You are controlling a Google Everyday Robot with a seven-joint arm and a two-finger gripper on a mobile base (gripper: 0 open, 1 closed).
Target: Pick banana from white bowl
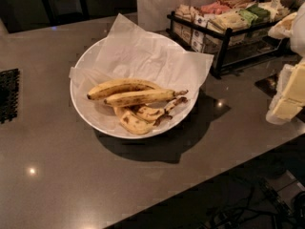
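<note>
The white bowl (pixel 77 109) stands in the middle of the grey counter, lined with crinkled white paper. Several bananas lie in its front half. The banana (pixel 143 97) is long, nearly straight and brown-streaked, lying across the bowl with its dark stem pointing right. A cleaner yellow curved banana (pixel 118 86) lies just behind it, touching it. Two short brown-blotched bananas (pixel 135 121) lie in front. My gripper (pixel 289 99) is pale and blurred at the right edge of the view, well to the right of the bowl and apart from it.
A black wire rack (pixel 224 32) filled with snack packets stands at the back right, close behind the bowl. A black mat (pixel 8 94) lies at the left edge. The counter's front edge (pixel 200 182) runs diagonally at the lower right, with cables on the dark floor beyond.
</note>
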